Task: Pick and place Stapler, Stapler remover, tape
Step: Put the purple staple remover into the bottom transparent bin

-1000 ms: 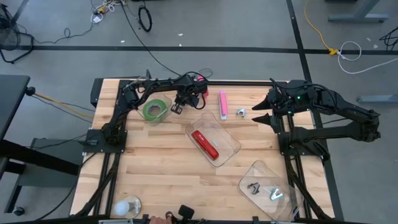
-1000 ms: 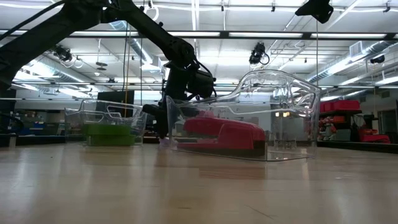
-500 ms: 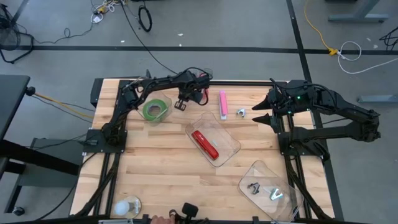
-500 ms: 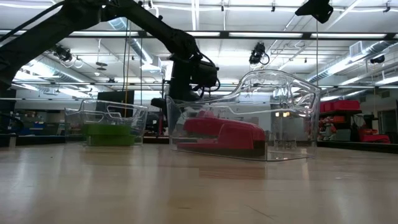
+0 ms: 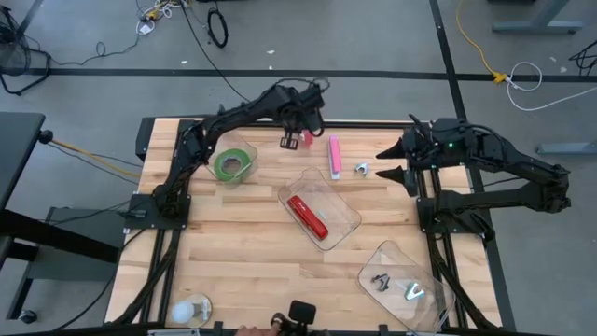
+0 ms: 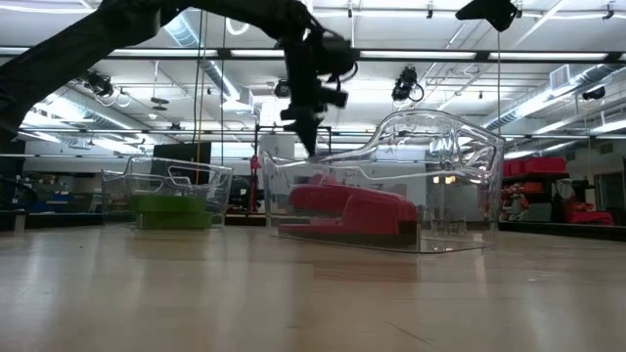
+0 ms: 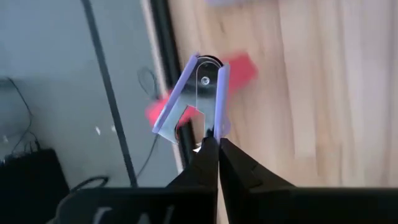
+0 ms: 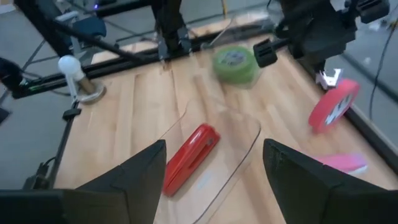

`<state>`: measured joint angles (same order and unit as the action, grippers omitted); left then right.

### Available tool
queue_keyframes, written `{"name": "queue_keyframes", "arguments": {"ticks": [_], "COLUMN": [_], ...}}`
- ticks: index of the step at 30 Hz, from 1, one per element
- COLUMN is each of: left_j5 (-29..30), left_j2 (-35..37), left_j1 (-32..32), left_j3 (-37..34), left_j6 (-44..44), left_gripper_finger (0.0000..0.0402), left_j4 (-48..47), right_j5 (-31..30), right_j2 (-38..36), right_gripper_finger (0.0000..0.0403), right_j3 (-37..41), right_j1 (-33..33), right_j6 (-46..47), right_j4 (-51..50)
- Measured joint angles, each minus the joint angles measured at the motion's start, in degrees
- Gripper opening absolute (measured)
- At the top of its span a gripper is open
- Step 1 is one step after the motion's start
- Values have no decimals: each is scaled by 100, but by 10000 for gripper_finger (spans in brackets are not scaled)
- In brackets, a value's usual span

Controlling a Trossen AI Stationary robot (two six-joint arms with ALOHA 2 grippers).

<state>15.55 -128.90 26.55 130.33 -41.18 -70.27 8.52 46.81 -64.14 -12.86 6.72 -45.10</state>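
My left gripper (image 5: 291, 140) is high over the table's far edge, shut on a lavender staple remover (image 7: 196, 93), which also shows in the right wrist view (image 8: 328, 78). A red tape roll (image 8: 333, 106) stands on its rim below it. A red stapler (image 5: 308, 215) lies in a clear tray (image 5: 345, 219) at mid table. A green tape roll (image 5: 231, 165) lies in a clear tub at far left. My right gripper (image 5: 396, 161) is open and empty at far right. My left gripper pinches one end of the staple remover (image 7: 210, 132) between its two fingertips (image 7: 204, 155). The remover sticks out beyond the fingers, lifted clear of the table.
A pink bar (image 5: 333, 155) and a small metal piece (image 5: 361, 169) lie at the far middle. A second clear tray (image 5: 401, 280) with small metal items sits at the near right. A light bulb (image 5: 189, 311) stands at the near left edge.
My left gripper has risen from beside the green tape tub and gone toward the table's far edge and a little to the right, staying shut, with the staple remover lifted clear.
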Motion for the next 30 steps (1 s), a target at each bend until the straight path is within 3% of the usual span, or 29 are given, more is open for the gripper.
{"name": "queue_keyframes", "arguments": {"ticks": [3, 15, 30], "left_j5": [-312, -888, -1921], "left_j2": [5, 482, 982], "left_j1": [-45, -415, -1030], "left_j3": [471, 460, 469], "left_j6": [253, 786, 2196], "left_gripper_finger": [6, 4, 4], "left_j4": [23, 791, 2290], "right_j5": [-109, -747, -831], "right_j2": [0, -4, -16], "right_gripper_finger": [268, 268, 268], "right_j3": [0, 0, 0], "right_j1": [0, 0, 0], "right_j6": [-151, -630, -707], "right_j4": [258, 1047, 1139]}}
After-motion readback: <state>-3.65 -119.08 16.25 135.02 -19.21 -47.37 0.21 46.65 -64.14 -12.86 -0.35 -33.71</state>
